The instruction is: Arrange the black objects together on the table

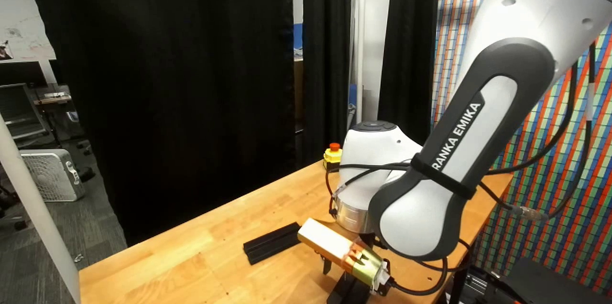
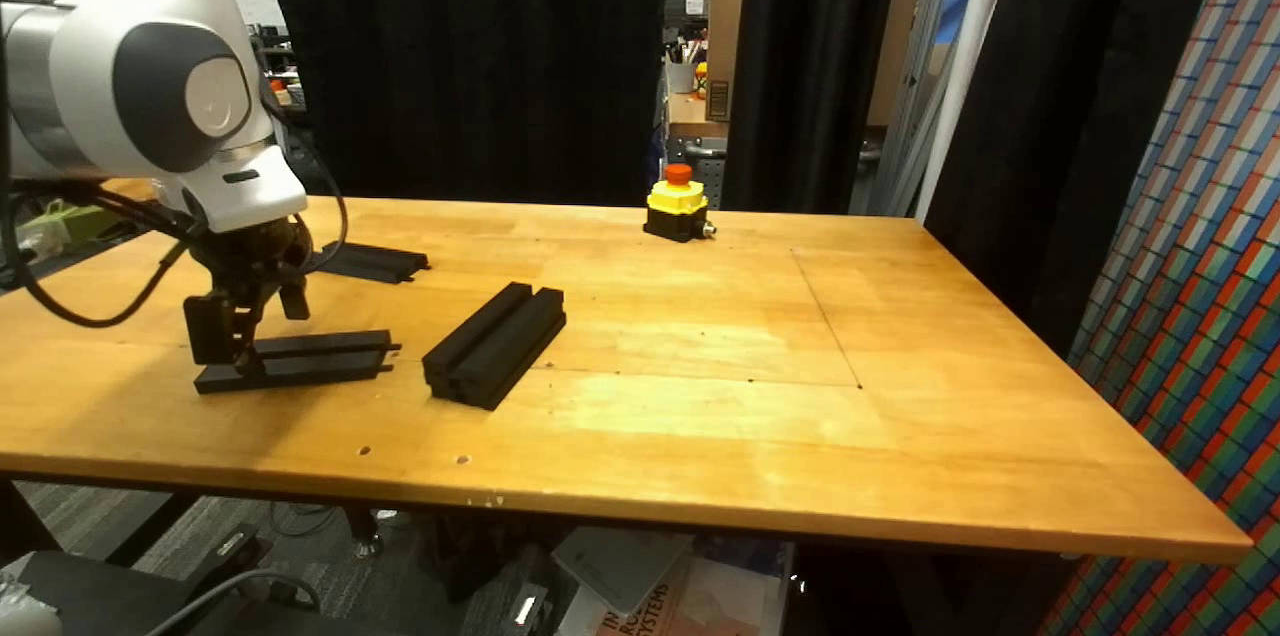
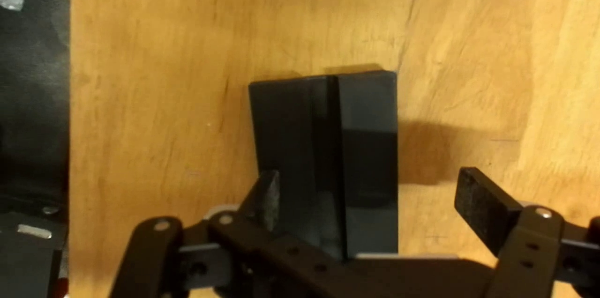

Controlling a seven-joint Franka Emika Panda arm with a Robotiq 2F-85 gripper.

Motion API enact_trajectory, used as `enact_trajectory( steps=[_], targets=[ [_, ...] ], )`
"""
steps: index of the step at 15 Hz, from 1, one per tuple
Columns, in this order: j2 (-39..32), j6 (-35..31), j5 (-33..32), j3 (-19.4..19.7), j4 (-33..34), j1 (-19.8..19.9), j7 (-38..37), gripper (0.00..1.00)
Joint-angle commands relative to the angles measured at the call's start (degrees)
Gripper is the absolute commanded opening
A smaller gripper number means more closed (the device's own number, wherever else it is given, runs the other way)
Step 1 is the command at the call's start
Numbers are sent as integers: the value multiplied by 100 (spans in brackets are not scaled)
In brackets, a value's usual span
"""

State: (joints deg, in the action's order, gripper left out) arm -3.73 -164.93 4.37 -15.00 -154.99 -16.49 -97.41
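The black objects lie on the light wooden table (image 2: 720,456). A flat black bar with a lengthwise groove (image 2: 330,358) lies under my gripper (image 2: 265,331); it also shows in the wrist view (image 3: 300,124). A thicker black block that looks like stacked bars (image 2: 500,341) lies just right of it in that exterior view. Another flat black bar (image 2: 372,262) lies farther back; it also shows in an exterior view (image 1: 272,242). In the wrist view my gripper (image 3: 376,204) is open. Its left finger overlaps the bar's left edge and its right finger stands apart. I cannot tell whether they touch.
A yellow-and-red button box (image 2: 677,203) stands at the back of the table. The table's edge (image 3: 71,115) runs close to the bar in the wrist view. Black curtains (image 1: 167,79) hang behind. A cable (image 2: 90,321) loops from the arm.
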Motion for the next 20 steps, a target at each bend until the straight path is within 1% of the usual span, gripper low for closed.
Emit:
enact_trajectory(
  steps=[1, 2, 5, 7, 9, 11, 20],
  targets=[
    [292, 609, -979, 15, 11, -226, -827, 100],
    [385, 796, -1271, -10, 44, -256, -1076, 100],
    [577, 1175, -1645, -138, 138, -342, -1324, 100],
    [693, 1339, -1688, -258, 169, -302, -1352, 100],
    [729, 1458, -1593, -337, 163, -265, -1302, 100],
    [729, 1435, -1567, -353, 96, -227, -1289, 100],
    [623, 862, -1488, -242, -236, -52, -1155, 100]
  ],
)
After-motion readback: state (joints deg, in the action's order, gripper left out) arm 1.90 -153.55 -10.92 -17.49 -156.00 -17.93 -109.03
